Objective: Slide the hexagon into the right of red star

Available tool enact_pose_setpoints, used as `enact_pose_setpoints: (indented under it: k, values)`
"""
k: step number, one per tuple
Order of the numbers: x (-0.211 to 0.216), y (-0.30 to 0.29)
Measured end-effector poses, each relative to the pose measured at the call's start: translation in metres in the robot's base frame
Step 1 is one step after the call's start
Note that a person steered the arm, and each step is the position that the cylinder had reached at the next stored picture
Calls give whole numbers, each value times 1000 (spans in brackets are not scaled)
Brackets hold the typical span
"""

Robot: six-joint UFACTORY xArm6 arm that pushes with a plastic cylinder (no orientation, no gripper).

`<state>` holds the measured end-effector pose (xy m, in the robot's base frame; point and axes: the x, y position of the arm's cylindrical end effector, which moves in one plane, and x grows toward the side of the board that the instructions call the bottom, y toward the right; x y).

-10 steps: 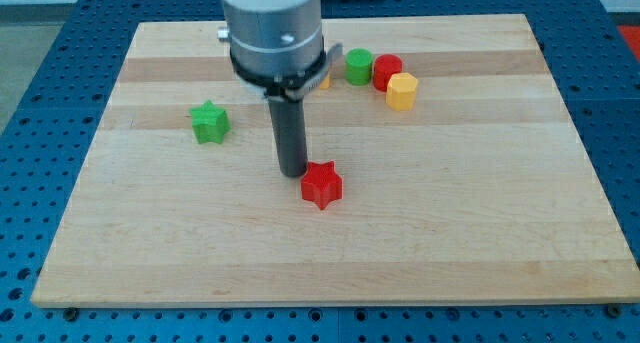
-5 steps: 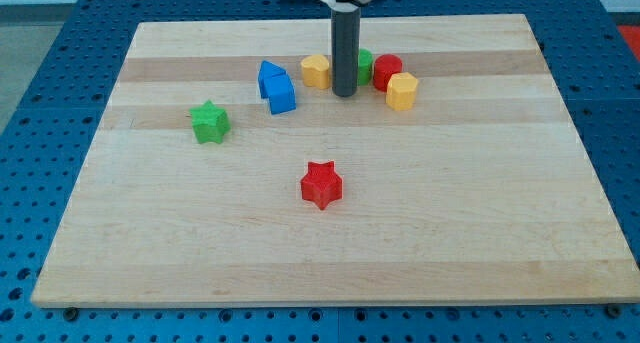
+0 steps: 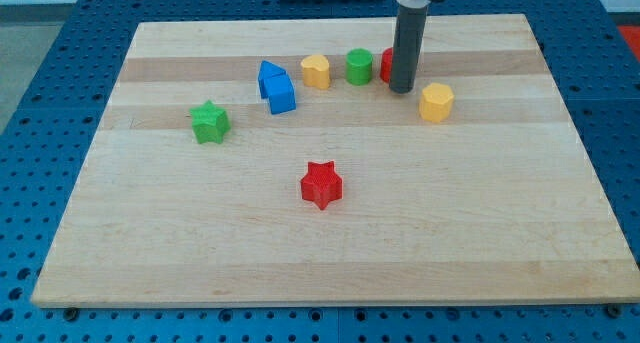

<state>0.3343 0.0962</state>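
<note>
The yellow hexagon (image 3: 436, 101) lies at the board's upper right. The red star (image 3: 321, 184) lies near the middle, well below and to the left of the hexagon. My tip (image 3: 402, 88) rests just to the upper left of the yellow hexagon, close to it, and stands in front of a red block (image 3: 386, 65) that it partly hides.
A green cylinder (image 3: 359, 66) and a yellow block (image 3: 316, 71) sit in a row left of the red block. Blue blocks (image 3: 275, 87) lie further left. A green star (image 3: 210, 121) is at the left. The wooden board (image 3: 500, 233) ends on a blue pegged table.
My tip moved from beside the red star up to the top row, then right past the green cylinder. The yellow hexagon has shifted right and slightly down from beside the red block.
</note>
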Motion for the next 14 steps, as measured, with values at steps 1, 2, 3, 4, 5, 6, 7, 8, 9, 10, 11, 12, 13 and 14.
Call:
enact_pose_setpoints:
  k: [1, 2, 3, 4, 5, 6, 7, 8, 9, 10, 11, 12, 13, 14]
  values:
    - [21, 47]
    - [78, 49]
    - [107, 34]
    - [74, 39]
    - [94, 82]
    - [136, 95]
    - [136, 33]
    - [137, -16]
    - [137, 17]
    - [136, 21]
    - [131, 2]
    - [99, 5]
    - [106, -12]
    - [132, -39]
